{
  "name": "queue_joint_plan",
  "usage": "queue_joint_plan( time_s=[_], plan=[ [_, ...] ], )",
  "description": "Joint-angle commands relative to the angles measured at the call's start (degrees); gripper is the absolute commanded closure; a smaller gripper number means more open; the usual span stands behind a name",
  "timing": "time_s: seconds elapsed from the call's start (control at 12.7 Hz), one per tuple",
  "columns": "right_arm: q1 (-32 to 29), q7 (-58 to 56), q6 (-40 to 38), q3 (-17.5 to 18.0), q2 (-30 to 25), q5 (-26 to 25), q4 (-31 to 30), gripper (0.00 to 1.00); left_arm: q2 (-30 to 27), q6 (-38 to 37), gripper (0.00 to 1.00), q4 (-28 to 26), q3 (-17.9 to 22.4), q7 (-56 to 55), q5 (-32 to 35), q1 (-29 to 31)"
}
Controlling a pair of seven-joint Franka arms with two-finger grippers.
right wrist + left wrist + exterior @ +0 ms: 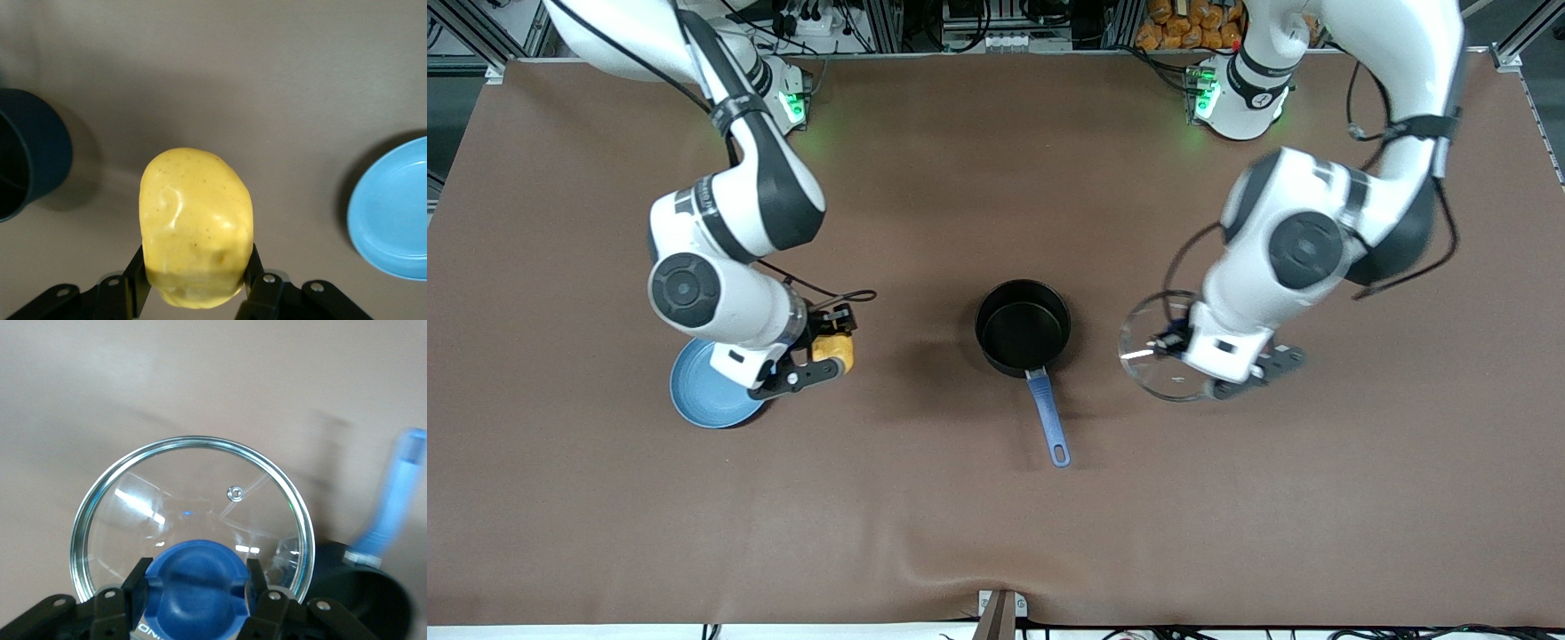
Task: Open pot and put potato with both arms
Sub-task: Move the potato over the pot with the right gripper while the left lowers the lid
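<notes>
The black pot stands open in the middle of the table, its blue handle pointing toward the front camera. My right gripper is shut on the yellow potato and holds it over the table between the plate and the pot. In the right wrist view the potato sits between the fingers, with the pot at the edge. My left gripper is shut on the blue knob of the glass lid, held beside the pot toward the left arm's end.
A light-blue plate lies empty under the right arm's wrist, toward the right arm's end of the table; it also shows in the right wrist view. The brown table cloth is bare toward the front camera.
</notes>
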Motion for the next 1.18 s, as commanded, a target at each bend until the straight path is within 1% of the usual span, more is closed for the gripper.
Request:
queue_joint_plan(
  time_s=[0.0,0.16,0.47,0.55,0.71,0.87,0.95,1.1],
  plan=[
    [4.24,5.78,2.64,-0.48,-1.11,0.77,-0.95,1.0,-0.76,2.75,1.0,-5.44,-0.88,4.32,1.16,5.19],
    [8.1,11.74,5.63,-0.48,-0.76,0.77,-0.95,1.0,-1.28,8.44,1.0,-11.14,-0.88,9.68,1.16,10.02],
    [14.61,22.04,15.63,-0.48,3.63,0.69,-0.86,1.0,-0.58,23.03,1.0,-20.55,-0.7,12.15,1.86,13.02],
    [15.76,23.28,18.71,-0.56,4.94,0.6,-0.77,1.0,-0.14,24.81,1.0,-21.44,-0.7,13.9,3.08,14.51],
    [18.39,25.91,25.38,-0.56,7.41,0.51,-0.77,1.0,0.65,26.05,1.0,-21.45,-0.88,19.08,3.36,17.5],
    [21.64,28.21,31.89,-0.56,9.96,0.34,-0.77,1.0,2.49,29.2,1.0,-21.54,-0.88,22.43,3.36,18.48],
    [22.79,28.21,33.75,-0.56,11.1,0.42,-0.77,1.0,3.37,29.57,1.0,-21.54,-0.88,22.71,3.36,18.48],
    [24.38,28.21,34.56,-0.56,12.51,-0.1,-0.95,1.0,3.81,29.74,1.0,-21.89,-0.88,22.71,3.36,18.39]
  ],
)
